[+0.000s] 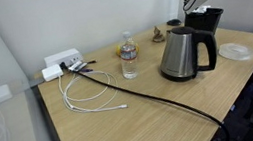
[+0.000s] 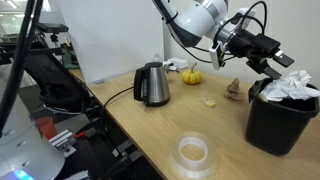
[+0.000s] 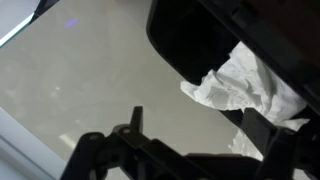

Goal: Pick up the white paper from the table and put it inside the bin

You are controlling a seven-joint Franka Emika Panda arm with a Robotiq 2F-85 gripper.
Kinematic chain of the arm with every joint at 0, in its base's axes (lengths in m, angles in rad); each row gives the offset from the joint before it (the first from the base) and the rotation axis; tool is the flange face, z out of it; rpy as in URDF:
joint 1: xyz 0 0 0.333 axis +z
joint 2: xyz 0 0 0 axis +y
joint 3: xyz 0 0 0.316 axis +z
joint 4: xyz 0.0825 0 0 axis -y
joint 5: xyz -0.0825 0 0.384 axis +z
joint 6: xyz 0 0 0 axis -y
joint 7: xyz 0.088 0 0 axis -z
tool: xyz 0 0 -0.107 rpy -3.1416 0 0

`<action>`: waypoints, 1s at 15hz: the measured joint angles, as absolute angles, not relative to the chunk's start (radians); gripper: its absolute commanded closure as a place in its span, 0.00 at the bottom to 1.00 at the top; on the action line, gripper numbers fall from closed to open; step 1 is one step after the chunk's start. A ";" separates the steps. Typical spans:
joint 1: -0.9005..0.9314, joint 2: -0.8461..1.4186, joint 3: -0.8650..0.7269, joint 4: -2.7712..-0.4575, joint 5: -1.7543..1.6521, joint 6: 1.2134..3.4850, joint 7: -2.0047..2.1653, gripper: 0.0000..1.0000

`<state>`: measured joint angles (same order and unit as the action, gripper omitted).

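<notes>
Over the bin [image 2: 275, 125], hand [image 2: 283, 68] (open) just above white paper [image 2: 296, 87], kettle [image 2: 152, 85], tape roll [image 2: 193, 152] well apart.

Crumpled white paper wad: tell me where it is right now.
In an exterior view the crumpled white paper wad pokes out of the black plastic bin at the frame's right, just below the claw.

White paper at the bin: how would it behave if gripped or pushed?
The white paper is crumpled into loose folds, so it would probably squash rather than hold shape. It looks light for its bulk, likely shifting at a slight nudge. Piled above the rim of the bin, it could spill out.
</notes>
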<state>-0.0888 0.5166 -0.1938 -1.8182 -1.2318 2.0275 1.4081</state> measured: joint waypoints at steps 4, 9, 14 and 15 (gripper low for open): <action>-0.098 0.576 -0.195 -1.779 -1.232 2.027 1.427 0.00; -0.105 0.631 -0.200 -1.718 -1.247 2.027 1.427 0.00; -0.105 0.636 -0.194 -1.718 -1.251 2.045 1.421 0.00; -0.105 0.634 -0.194 -1.716 -1.251 2.046 1.418 0.00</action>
<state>-0.1053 0.6336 -0.1944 -1.7156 -1.2512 2.0461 1.4183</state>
